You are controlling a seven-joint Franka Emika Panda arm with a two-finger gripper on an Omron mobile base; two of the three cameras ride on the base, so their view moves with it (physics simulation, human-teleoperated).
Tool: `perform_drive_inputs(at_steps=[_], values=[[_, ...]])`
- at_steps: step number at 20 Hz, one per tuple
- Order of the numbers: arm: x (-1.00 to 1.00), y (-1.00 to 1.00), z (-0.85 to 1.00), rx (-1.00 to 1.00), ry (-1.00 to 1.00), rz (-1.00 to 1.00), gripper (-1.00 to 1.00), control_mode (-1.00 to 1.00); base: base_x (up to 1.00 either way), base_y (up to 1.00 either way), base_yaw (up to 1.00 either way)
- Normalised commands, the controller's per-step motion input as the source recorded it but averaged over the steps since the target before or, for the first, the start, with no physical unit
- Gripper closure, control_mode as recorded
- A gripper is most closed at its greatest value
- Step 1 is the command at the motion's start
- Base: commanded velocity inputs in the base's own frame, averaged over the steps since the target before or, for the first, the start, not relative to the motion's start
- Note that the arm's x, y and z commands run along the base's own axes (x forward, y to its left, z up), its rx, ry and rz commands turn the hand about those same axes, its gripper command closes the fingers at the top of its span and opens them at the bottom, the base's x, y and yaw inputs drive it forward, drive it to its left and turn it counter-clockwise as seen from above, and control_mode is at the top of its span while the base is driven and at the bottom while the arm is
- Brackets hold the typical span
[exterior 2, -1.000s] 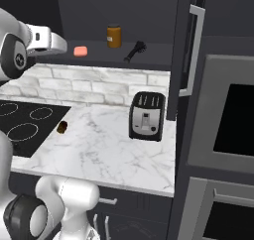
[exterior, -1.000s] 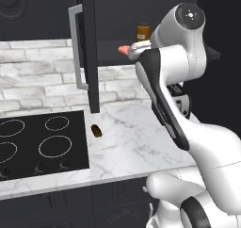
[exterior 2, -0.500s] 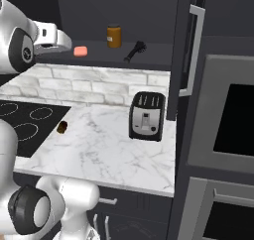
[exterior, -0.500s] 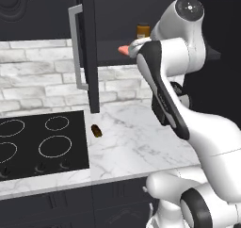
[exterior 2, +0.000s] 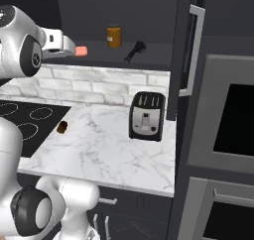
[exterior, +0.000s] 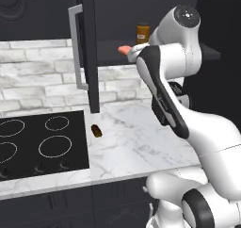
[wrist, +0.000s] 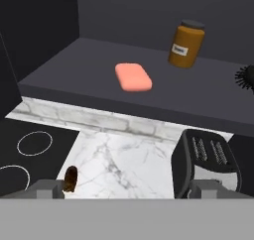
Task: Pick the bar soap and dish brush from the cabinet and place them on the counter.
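On the left of the right base view lies the black cooktop (exterior 2: 30, 122), and just past its edge a dark brown lump (exterior 2: 62, 127) rests on the marble tabletop (exterior 2: 99, 154). Above, the open cabinet (exterior 2: 149, 60) shows its dark shelf. The bar soap (wrist: 133, 77) lies flat near the shelf's front edge, with the pincer (exterior 2: 69, 48) held just short of it, about level with the shelf. The pincer stands wide open, and it appears to grip nothing. Right of the soap stands an amber jar (wrist: 186, 43), and further right the dish brush (exterior 2: 135, 51) lies on the shelf, its bristly head at the hand view's edge. Below it a toaster (exterior 2: 147, 116) sits on the tabletop.

The soap is low and flat, so a reach that comes in too high would likely close on air, while one too low could knock the shelf lip. A push from the fingertips could also slide the soap deeper, toward the jar.
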Motion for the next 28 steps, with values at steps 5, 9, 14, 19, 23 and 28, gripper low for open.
perform_drive_inputs(at_steps=[5, 9, 14, 19, 23, 28], values=[[0.29, 0.00, -0.01, 0.00, 0.00, 0.00, -1.00, -1.00, 0.00, 0.00, 0.00], [0.39, 0.00, 0.00, 0.00, 0.00, 0.00, -1.00, -1.00, 0.00, 0.00, 0.00], [0.30, 0.00, 0.00, 0.00, 0.00, 0.00, -1.00, -1.00, 0.00, 0.00, 0.00], [0.27, 0.00, -0.02, 0.00, 0.00, 0.00, -1.00, -1.00, 0.00, 0.00, 0.00], [0.31, 0.00, -0.07, 0.00, 0.00, 0.00, -1.00, -1.00, 0.00, 0.00, 0.00], [0.30, 0.00, -0.07, 0.00, 0.00, 0.00, -1.00, -1.00, 0.00, 0.00, 0.00]])
